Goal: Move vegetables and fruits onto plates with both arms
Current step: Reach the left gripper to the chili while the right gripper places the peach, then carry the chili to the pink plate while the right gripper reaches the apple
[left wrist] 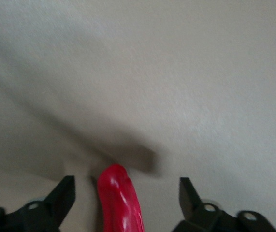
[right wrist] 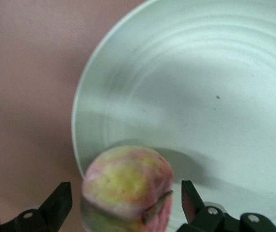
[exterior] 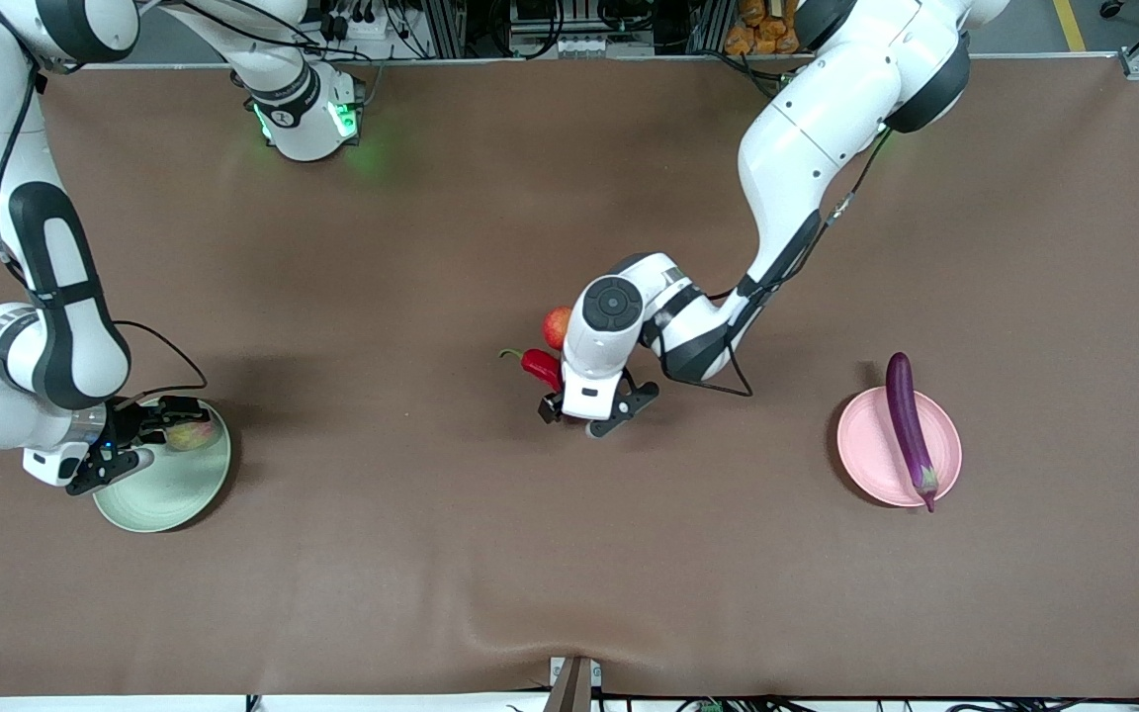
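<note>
A brown worktop (exterior: 490,554) spans the scene, with cabling and racks along its robot-side edge.

Toward the right arm's end sits the green plate (exterior: 159,499). The right gripper (exterior: 149,435) is low over its rim, and the yellow fruit (exterior: 191,433) lies on the plate between the fingers. In the right wrist view the fingers (right wrist: 60,203) stand spread, a gap showing on each side of the fruit, which rests close to the rim. To do this step well, that arm should lift straight up without brushing the fruit; so near the edge, a nudge could roll it off.

Near the middle, the chili (exterior: 540,366) lies on the worktop with the red fruit (exterior: 557,324) just beside it, farther from the camera. The left gripper (exterior: 597,413) is down over the chili; its wrist view shows the chili's tip (left wrist: 120,200) between spread fingers (left wrist: 63,195), not touching either. The chili sits off-centre, closer to one finger, so I judge it wise to centre first, then close gently across the glossy body, since it may slip or swivel.

Toward the left arm's end, the eggplant (exterior: 909,427) already lies across the pink plate (exterior: 871,465), both ends overhanging its rim, leaving bare plate for the chili.
</note>
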